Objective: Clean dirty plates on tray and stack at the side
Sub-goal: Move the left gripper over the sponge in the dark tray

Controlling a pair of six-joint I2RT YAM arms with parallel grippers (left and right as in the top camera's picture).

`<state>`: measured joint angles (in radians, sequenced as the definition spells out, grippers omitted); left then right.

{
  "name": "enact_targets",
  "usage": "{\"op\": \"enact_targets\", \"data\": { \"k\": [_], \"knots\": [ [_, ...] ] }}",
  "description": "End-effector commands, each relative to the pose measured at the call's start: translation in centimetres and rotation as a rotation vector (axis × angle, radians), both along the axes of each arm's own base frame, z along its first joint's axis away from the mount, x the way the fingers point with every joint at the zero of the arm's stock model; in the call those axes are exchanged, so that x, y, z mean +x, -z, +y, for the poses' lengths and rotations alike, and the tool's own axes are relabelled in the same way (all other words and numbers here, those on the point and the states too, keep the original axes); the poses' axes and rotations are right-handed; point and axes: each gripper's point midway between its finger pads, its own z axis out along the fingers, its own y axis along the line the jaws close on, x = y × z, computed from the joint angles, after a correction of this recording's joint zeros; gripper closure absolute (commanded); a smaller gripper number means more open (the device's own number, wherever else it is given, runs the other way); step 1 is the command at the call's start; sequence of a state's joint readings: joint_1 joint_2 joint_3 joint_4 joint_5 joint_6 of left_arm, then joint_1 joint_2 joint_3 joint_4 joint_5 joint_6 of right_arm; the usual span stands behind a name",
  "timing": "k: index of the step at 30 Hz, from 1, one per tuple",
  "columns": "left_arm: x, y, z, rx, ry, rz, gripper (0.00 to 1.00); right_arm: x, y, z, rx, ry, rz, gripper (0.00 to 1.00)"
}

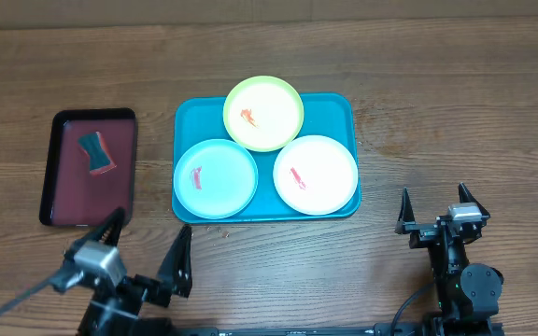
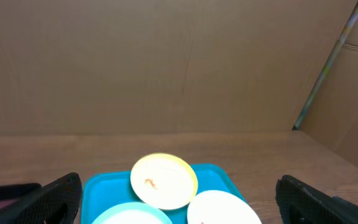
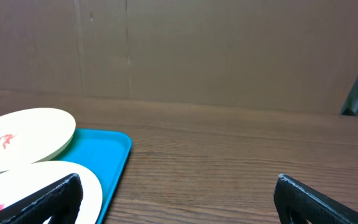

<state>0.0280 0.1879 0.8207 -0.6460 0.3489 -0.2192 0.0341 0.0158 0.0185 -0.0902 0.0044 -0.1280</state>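
1. Black-fingered left gripper [image 1: 152, 224]: spread wide and gripping nothing, over the wooden table [image 1: 437, 93] near the front-left corner of the teal tray [image 1: 187, 121].
2. The right gripper [image 1: 433, 192] is likewise spread wide and empty, off the front-right corner of the teal tray.
3. Three plates lie on the one teal tray, each with a red-orange smear: the yellow-green plate [image 1: 263, 113] at the back, overlapping the rim; the light blue plate [image 1: 216, 177] front left; the white plate [image 1: 315, 175] front right.
4. One dark red tray [image 1: 49, 173] sits to the left, carrying one small teal-and-red block [image 1: 97, 154].
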Motion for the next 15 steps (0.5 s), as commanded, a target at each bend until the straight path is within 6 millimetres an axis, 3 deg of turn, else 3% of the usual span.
{"op": "enact_targets", "data": {
  "k": [1,5,11,15],
  "knots": [
    [1.8,0.7,-0.1,-0.061,0.006,0.131,0.00,0.1,0.3,-0.1,0.000,0.005,0.002,0.00],
    [3.5,1.7,0.4,-0.075,-0.029,0.309,0.00,0.1,0.3,-0.1,0.000,0.005,0.002,0.00],
    [5.3,3.2,5.3,-0.001,-0.315,0.564,0.00,0.1,0.3,-0.1,0.000,0.005,0.002,0.00],
    [6.1,3.6,5.7,0.019,-0.339,0.654,0.00,0.1,0.3,-0.1,0.000,0.005,0.002,0.00]
  ]
}}
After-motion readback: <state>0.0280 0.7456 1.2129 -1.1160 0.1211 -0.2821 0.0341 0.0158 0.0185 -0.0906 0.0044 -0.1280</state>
